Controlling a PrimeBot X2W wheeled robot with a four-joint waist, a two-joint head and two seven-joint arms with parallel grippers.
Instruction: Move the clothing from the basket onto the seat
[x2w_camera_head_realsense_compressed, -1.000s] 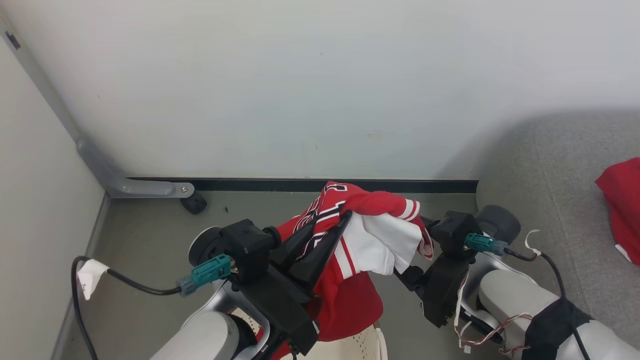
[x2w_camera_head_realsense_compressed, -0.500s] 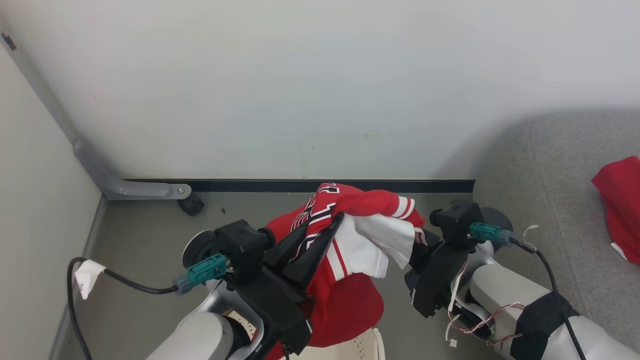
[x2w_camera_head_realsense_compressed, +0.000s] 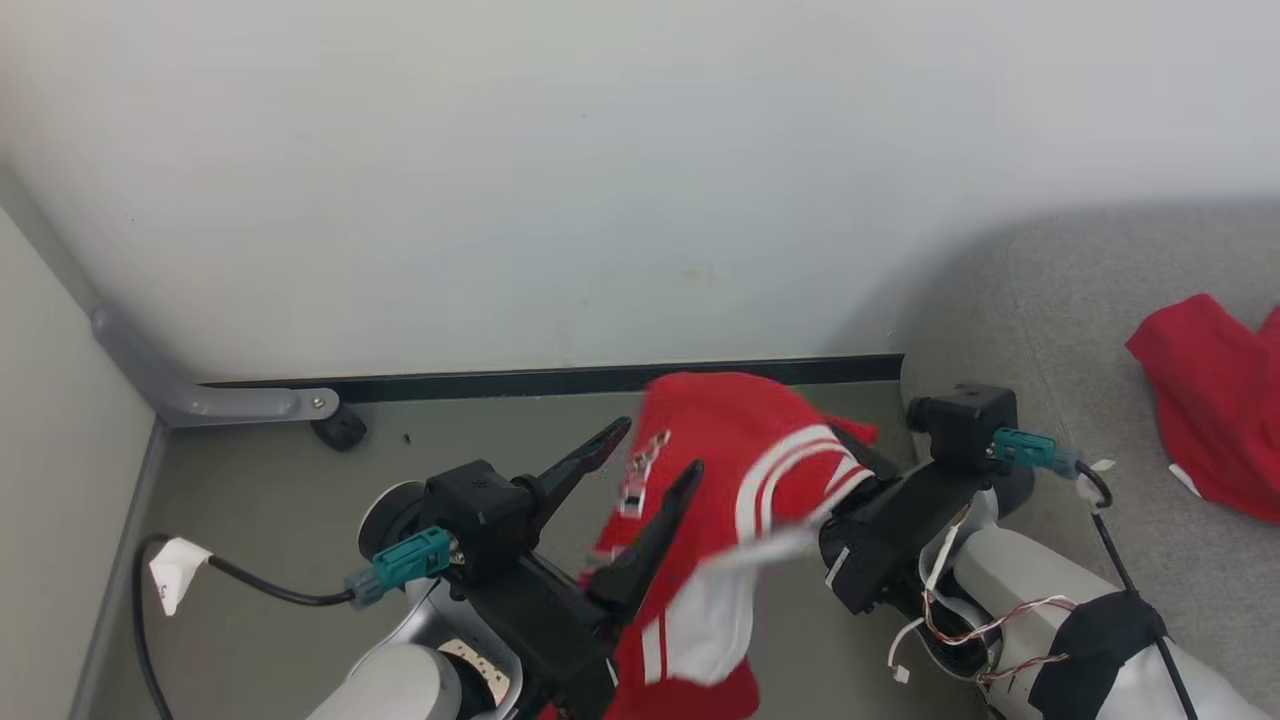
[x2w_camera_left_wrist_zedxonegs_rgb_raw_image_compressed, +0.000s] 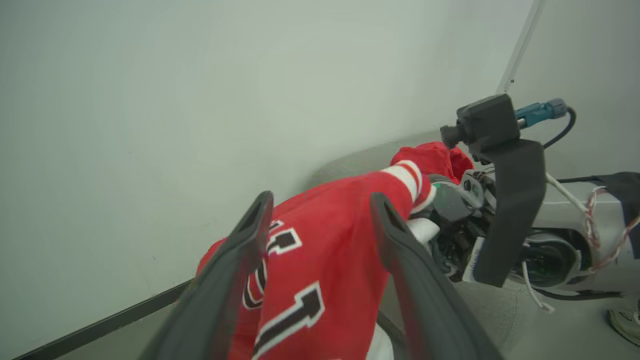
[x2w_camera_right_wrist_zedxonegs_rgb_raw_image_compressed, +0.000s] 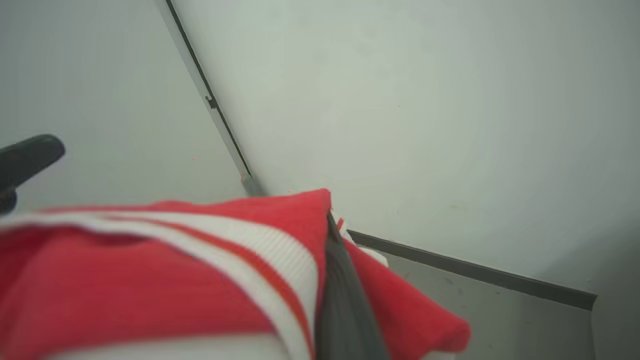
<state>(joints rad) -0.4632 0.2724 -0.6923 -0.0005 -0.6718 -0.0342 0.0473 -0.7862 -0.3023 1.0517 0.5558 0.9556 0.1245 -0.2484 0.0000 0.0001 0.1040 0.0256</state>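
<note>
Jaws swapped: left gripper (x2w_camera_left_wrist_zedxonegs_rgb_raw_image_compressed: 321, 205) just let go, fingers (x2w_camera_left_wrist_zedxonegs_rgb_raw_image_compressed: 240, 260) wide apart; right gripper (x2w_camera_right_wrist_zedxonegs_rgb_raw_image_compressed: 330, 225) just clamped on the jersey (x2w_camera_head_realsense_compressed: 760, 440) by its striped sleeve. Jersey hangs between the arms above the floor (x2w_camera_head_realsense_compressed: 250, 480), short of the seat (x2w_camera_head_realsense_compressed: 1060, 320), where another red garment (x2w_camera_head_realsense_compressed: 1210, 400) lies. Handoff looks done.

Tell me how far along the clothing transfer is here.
Done: one red garment lies on the seat. In hand: the jersey, pinched by the right end effector over the floor; left end effector open. Left: setting the jersey on the seat.
</note>
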